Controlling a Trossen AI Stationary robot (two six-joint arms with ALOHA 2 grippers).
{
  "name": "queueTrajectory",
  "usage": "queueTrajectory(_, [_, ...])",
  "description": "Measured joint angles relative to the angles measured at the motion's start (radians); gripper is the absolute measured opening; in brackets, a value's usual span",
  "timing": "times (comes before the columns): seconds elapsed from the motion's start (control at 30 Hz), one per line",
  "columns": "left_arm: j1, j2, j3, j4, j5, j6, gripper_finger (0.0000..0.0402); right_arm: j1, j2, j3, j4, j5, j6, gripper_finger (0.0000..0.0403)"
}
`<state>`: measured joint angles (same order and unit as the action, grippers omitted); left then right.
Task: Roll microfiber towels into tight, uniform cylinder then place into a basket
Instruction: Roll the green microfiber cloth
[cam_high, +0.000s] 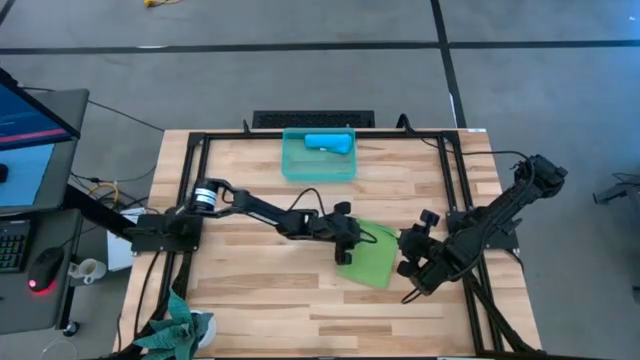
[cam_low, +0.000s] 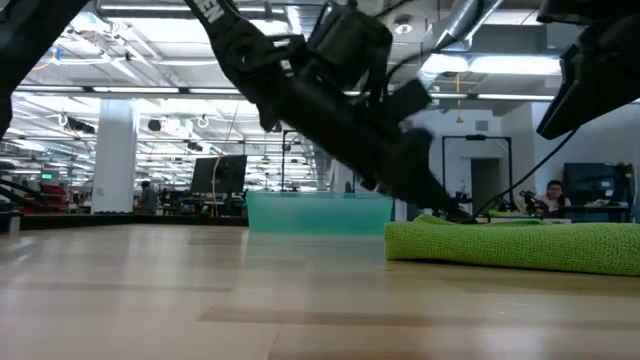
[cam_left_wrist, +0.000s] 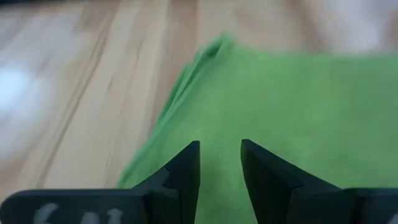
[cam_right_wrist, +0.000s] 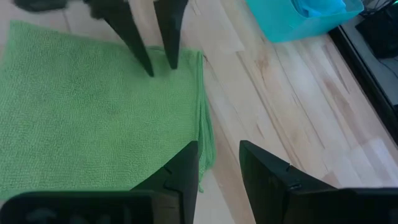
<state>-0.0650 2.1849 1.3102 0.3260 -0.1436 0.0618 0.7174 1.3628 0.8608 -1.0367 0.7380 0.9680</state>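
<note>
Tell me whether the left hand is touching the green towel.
Touching. In the right wrist view the left hand has both fingertips planted on the green towel near its edge, no gap visible.

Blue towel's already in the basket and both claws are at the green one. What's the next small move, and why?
Probably lower the left claw and close it on the near edge of the green towel. The towel lies flat and unrolled, and that claw is open with its tips over the edge. The right claw is open at the opposite edge, holding nothing. The basket holds only the blue towel.
</note>
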Motion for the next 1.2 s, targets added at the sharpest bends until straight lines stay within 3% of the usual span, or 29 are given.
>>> queueTrajectory(0.33, [0.006, 0.011, 0.0, -0.151, -0.145, -0.16, 0.0109, 0.0, 0.0, 0.0, 0.0, 0.001, -0.007, 0.0136])
queueTrajectory(0.47, [0.006, 0.008, 0.003, -0.2, -0.151, -0.249, 0.0109, 0.0, 0.0, 0.0, 0.0, 0.002, -0.008, 0.0137])
queueTrajectory(0.63, [-0.009, 0.001, 0.002, -0.197, -0.18, -0.236, 0.0109, 0.0, 0.0, 0.0, 0.0, 0.001, -0.008, 0.0138])
queueTrajectory(0.97, [-0.104, -0.144, -0.001, -0.318, -0.416, -0.143, 0.0109, 0.0, 0.0, 0.0, -0.002, -0.004, -0.008, 0.0136])
queueTrajectory(1.07, [-0.139, -0.18, -0.001, -0.341, -0.404, -0.094, 0.0109, 0.0, 0.0, 0.0, 0.01, -0.004, -0.007, 0.0136])
queueTrajectory(1.2, [-0.188, -0.173, -0.013, -0.324, -0.265, -0.104, 0.0109, 0.003, -0.001, -0.028, 0.172, -0.01, 0.037, 0.0136])
